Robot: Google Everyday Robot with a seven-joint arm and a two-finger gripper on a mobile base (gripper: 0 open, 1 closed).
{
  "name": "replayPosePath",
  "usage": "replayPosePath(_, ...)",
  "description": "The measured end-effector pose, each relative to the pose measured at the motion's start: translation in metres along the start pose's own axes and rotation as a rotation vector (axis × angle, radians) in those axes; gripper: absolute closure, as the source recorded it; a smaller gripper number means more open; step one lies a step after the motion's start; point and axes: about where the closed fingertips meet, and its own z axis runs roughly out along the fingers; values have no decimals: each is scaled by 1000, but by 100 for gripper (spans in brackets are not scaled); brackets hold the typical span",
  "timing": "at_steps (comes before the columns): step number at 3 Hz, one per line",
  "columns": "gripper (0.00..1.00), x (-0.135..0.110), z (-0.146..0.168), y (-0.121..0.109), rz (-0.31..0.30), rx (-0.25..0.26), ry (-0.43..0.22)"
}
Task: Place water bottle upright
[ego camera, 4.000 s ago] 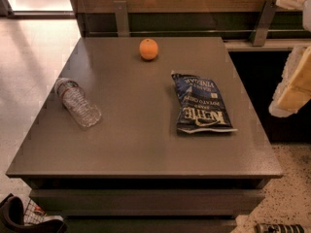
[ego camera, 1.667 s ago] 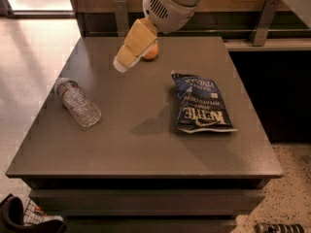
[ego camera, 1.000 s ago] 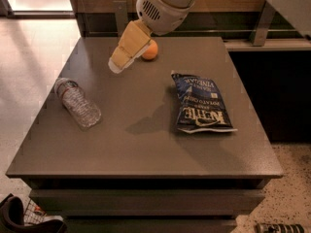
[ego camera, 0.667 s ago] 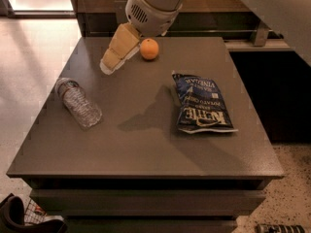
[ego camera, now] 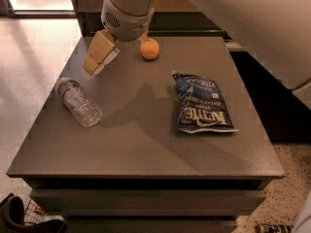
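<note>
The water bottle [ego camera: 77, 102], clear and ribbed, lies on its side near the left edge of the dark table [ego camera: 146, 149], its cap end pointing to the far left. My gripper [ego camera: 91, 70] hangs from the arm above the table's far-left part. Its tan fingers [ego camera: 99, 52] point down and left. It is above and slightly behind the bottle, apart from it, and holds nothing.
An orange [ego camera: 149, 48] sits at the far middle of the table. A blue chip bag [ego camera: 200, 102] lies flat right of centre. The arm's shadow falls across the table's middle. The table's left edge borders a light floor [ego camera: 29, 57].
The arm has swung in from the right and moved leftward over the table, bringing the gripper from near the orange toward the bottle. The bottle, orange and chip bag have not moved.
</note>
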Motion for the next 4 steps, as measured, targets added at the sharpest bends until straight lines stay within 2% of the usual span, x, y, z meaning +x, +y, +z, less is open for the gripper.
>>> replayPosePath(1,0,-13,25,29,-16,1,109)
replayPosePath(2,0,-24,55,58,-31,-20,195)
replayPosePath(3,0,-35,80,71,-36,-52,227)
replayPosePath(4,0,-45,102,74,16,-60,256)
